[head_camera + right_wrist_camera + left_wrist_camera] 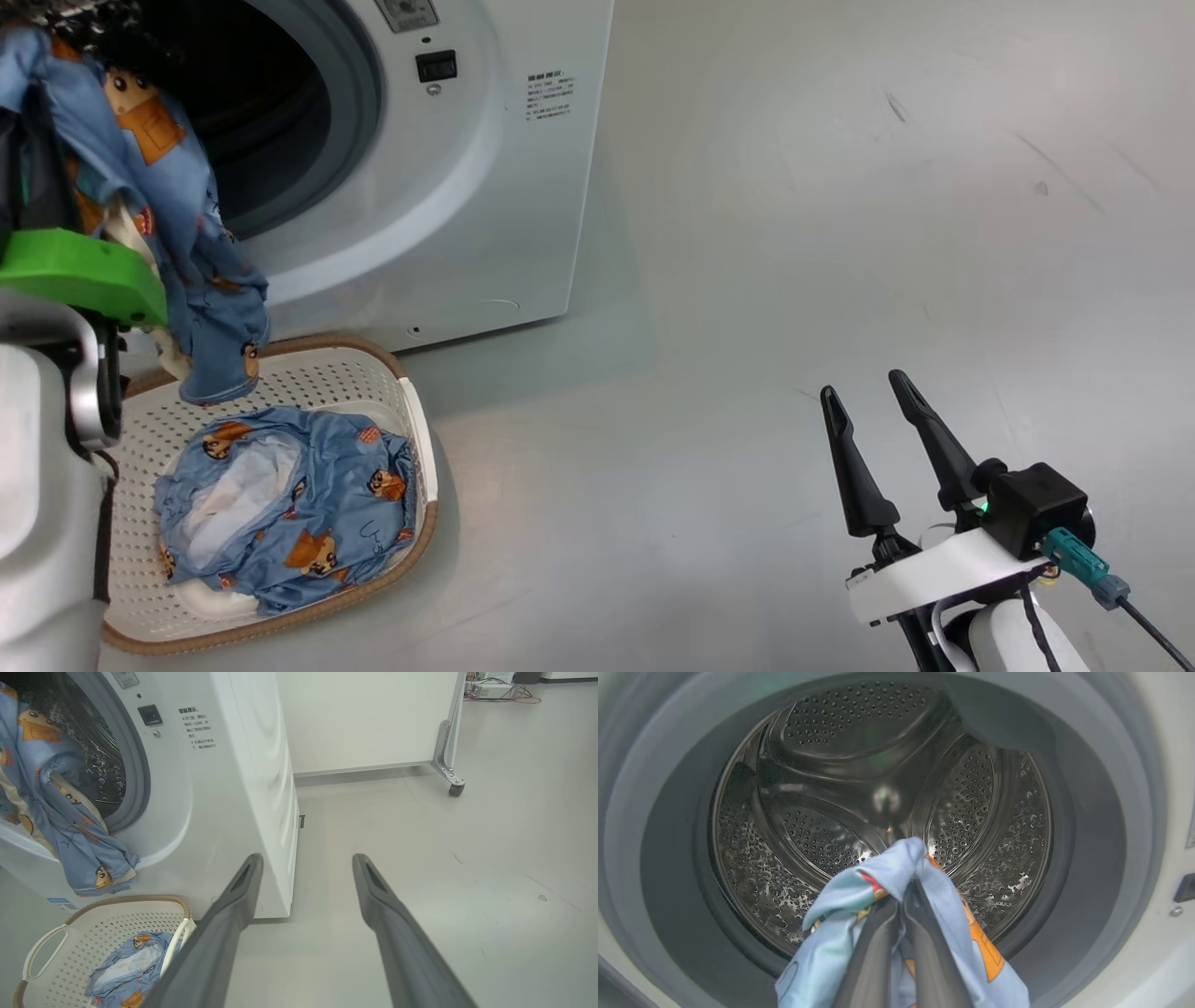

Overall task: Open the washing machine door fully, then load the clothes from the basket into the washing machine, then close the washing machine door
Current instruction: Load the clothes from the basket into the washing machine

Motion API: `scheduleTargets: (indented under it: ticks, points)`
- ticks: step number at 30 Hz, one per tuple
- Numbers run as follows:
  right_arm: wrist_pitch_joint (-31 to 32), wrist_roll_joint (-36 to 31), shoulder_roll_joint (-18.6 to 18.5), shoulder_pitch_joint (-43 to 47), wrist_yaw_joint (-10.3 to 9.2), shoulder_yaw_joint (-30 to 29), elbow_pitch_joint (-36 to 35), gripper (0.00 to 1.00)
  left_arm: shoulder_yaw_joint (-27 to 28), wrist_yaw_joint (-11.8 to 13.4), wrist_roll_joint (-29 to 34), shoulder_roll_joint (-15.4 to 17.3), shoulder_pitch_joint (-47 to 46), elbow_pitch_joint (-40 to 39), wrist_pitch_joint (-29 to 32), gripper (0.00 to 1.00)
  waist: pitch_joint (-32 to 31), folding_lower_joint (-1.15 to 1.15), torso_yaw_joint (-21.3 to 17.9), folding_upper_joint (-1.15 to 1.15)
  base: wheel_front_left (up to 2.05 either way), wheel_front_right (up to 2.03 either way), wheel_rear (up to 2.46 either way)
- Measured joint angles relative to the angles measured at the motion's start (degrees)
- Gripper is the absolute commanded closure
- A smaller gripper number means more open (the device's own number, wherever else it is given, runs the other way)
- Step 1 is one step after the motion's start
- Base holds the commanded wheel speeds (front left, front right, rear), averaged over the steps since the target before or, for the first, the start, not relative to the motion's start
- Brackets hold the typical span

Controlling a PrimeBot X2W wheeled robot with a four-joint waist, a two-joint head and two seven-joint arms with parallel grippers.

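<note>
My left gripper (903, 887) is shut on a piece of the clothes (831, 952), light blue with orange-brown figures, and holds it right in front of the washing machine's steel drum (822, 835). From the head view this piece (177, 215) hangs from the mouth of the washing machine (485, 187) down over the basket (425, 448). Another piece of the clothes (299, 504) lies in the basket. The drum holds nothing that I can see. My right gripper (862, 385) stands open and holds nothing, well above the floor to the right. The washing machine door is out of view.
Bare grey floor (840, 233) stretches to the right of the machine. A white panel on a caster wheel (456, 788) stands behind the machine's right side. The basket (60, 947) sits close against the machine's front, below the opening.
</note>
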Motion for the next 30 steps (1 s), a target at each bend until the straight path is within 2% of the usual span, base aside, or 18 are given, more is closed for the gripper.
scheduleTargets:
  ticks: [6, 16, 22, 30]
  points:
    - [0.0, 0.31, 0.37, -1.99, 0.0, 0.75, 0.02, 0.0, 0.05, 0.0, 0.78, 2.22, -5.38, 2.87, 0.76, 1.0, 4.17, 0.0, -1.93, 0.0, 0.0, 0.0, 0.0]
    - [0.0, 0.73, 0.58, -5.36, 0.0, 3.7, 0.0, 0.0, 0.12, 0.0, 2.75, 4.16, -15.15, 7.14, 1.8, 1.0, 10.56, 0.0, -3.91, 0.0, 0.0, 0.0, 0.0]
    - [0.0, 1.43, 0.6, -6.49, 0.0, 4.89, 0.15, 0.0, -0.48, -0.01, 4.9, 6.88, -18.55, 10.45, 2.53, 1.0, 13.15, 0.0, -5.15, 0.0, 0.0, 0.0, 0.0]
    - [0.0, 3.55, 0.65, -6.53, 0.0, 6.75, 0.19, 0.0, -1.14, -0.08, 7.02, 9.32, -27.79, 12.45, 3.81, 1.0, 16.17, 0.0, -6.41, 0.0, 0.0, 0.0, 0.0]
